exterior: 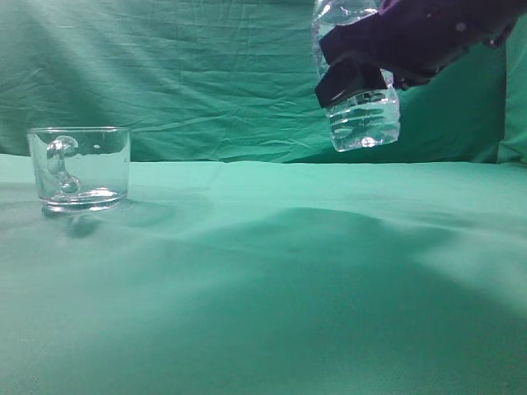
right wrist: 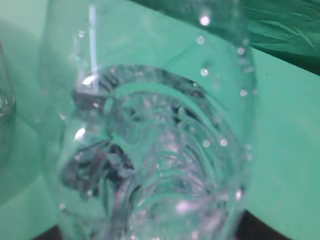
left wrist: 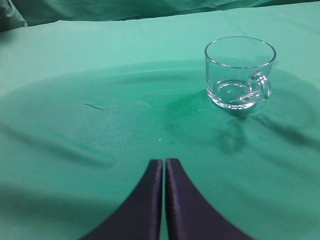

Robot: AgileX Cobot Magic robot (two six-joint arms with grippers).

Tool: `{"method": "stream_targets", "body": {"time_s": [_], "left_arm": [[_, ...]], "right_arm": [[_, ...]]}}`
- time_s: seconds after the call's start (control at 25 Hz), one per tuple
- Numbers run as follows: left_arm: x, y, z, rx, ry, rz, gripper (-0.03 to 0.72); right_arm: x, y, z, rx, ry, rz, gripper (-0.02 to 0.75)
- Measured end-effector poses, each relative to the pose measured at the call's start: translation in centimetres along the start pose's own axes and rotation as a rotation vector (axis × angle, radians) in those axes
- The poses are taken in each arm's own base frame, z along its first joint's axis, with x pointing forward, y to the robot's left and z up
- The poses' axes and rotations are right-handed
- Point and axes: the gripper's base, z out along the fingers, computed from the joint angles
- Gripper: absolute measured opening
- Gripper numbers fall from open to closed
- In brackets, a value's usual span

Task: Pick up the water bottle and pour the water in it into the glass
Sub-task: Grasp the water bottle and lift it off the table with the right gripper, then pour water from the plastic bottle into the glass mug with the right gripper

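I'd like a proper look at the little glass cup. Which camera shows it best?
The left wrist view: the glass stands whole and sharp on the green cloth, handle to the right. The exterior view shows it side-on at far left. In the right wrist view the water bottle fills the picture.

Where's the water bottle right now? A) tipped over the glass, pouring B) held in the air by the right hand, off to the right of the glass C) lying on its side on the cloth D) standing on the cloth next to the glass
B: the right hand grips the water bottle with its base well clear of the green cloth, and the glass stands empty far to the left.
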Motion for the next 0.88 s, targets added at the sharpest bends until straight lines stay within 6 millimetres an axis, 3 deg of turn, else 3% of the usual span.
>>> {"method": "stream_targets", "body": {"time_s": [0.2,0.44,0.72,0.88], "left_arm": [[0.0,0.0,0.0,0.0,0.0,0.0,0.0],[0.0,0.0,0.0,0.0,0.0,0.0,0.0],[0.0,0.0,0.0,0.0,0.0,0.0,0.0],[0.0,0.0,0.0,0.0,0.0,0.0,0.0]], "right_arm": [[-3.5,1.0,0.8,0.027,0.165,-0.117,0.303],[-7.7,4.1,2.6,-0.007,0.191,-0.29,0.303],[-10.0,7.2,6.4,-0.018,0.254,-0.456,0.303],[-10.0,8.6,8.8,-0.017,0.276,-0.535,0.303]]}}
